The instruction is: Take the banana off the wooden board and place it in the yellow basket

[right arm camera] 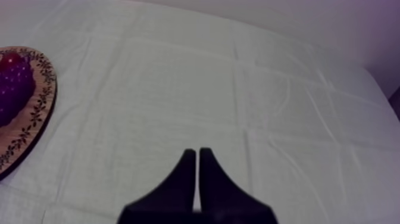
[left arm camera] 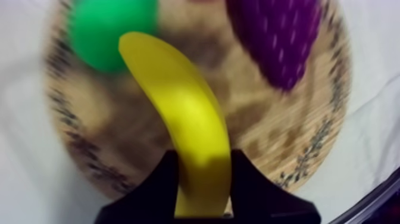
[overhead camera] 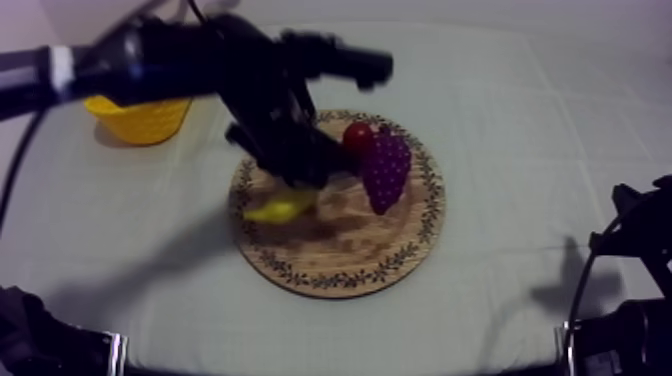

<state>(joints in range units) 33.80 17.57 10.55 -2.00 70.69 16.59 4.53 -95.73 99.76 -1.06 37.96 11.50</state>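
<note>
On the clothed table [overhead camera: 520, 150], the yellow basket [overhead camera: 140, 118] sits near the far left corner. My left gripper [left arm camera: 203, 158] is clamped on the banana [left arm camera: 184, 107] at the wooden board's [overhead camera: 340, 265] left edge, the fruit's length pointing away from me toward the pear [left arm camera: 107, 33]. My right gripper [right arm camera: 197, 155] is pressed together.

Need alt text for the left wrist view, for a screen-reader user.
The left gripper is shut on one end of the banana, which points away over the board. On the board, a green pear lies by the banana's far tip and the grapes lie to its other side. Pale cloth surrounds the board.
</note>
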